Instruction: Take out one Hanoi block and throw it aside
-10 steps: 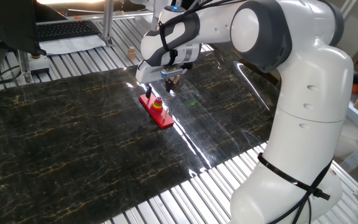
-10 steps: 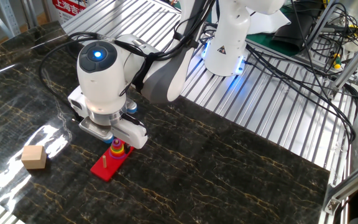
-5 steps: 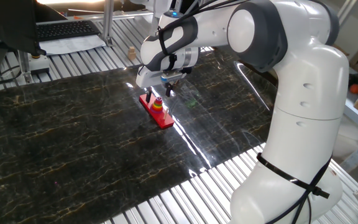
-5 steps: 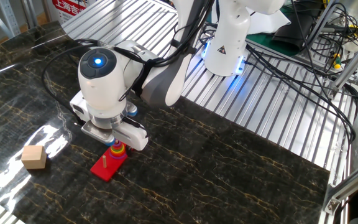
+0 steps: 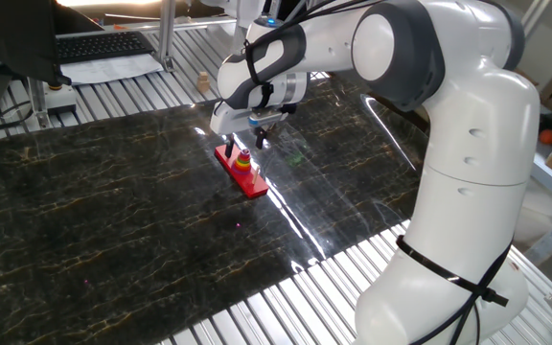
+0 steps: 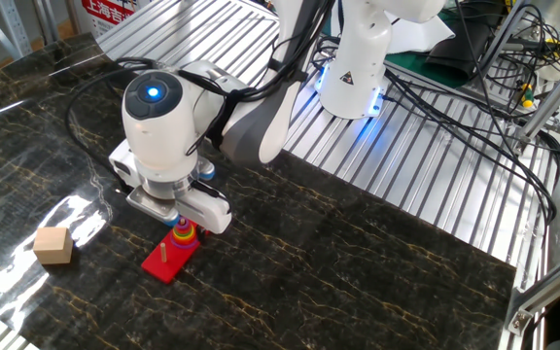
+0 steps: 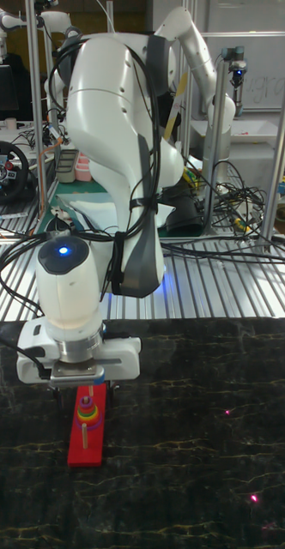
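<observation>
Hovering just above the Hanoi block [image 7: 88,391], the end effector [image 7: 84,390] fingers straddle it, fully parted.

The bench [image 5: 113,211] top is black with thin gold and white wiggly lines, like marble. Its edges are shiny silver metal with stripes. The robot arm [image 5: 468,144] is white with grey parts. A little blue light [image 6: 152,93] glows on its wrist. The flat base [image 7: 85,442] is bright red. The stack of rings [image 7: 88,409] on it is red, yellow, green and purple, and the peg [image 6: 164,251] beside it is pale tan. The wooden cube [image 6: 53,245] is light brown.
</observation>
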{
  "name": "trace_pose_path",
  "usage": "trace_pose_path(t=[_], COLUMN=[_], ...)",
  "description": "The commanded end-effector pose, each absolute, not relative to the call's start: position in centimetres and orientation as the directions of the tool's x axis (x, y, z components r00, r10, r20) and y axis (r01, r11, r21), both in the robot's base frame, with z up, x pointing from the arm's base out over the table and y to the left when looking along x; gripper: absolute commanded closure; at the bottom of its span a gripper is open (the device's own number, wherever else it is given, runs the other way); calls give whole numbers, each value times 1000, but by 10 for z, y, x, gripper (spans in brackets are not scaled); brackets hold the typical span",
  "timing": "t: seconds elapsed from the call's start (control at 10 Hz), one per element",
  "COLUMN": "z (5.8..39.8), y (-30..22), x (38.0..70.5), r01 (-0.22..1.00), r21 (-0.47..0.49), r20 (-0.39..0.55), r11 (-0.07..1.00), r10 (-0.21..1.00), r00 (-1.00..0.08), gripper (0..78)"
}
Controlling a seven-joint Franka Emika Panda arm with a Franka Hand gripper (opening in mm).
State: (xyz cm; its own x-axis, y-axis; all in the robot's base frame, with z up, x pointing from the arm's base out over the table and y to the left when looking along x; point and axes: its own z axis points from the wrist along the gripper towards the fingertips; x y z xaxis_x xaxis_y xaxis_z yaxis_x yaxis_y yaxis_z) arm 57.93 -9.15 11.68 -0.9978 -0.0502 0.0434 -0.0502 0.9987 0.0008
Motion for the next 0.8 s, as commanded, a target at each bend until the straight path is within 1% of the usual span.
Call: trace_pose_path(t=[0.1, 0.8], z=[119, 119], y=[-92, -92], x=[580, 580], r01=[-53, -54], r21=[0, 0], r20=[42, 43], r11=[999, 999], r10=[-53, -54], r00=[-998, -998], gripper=[2, 2])
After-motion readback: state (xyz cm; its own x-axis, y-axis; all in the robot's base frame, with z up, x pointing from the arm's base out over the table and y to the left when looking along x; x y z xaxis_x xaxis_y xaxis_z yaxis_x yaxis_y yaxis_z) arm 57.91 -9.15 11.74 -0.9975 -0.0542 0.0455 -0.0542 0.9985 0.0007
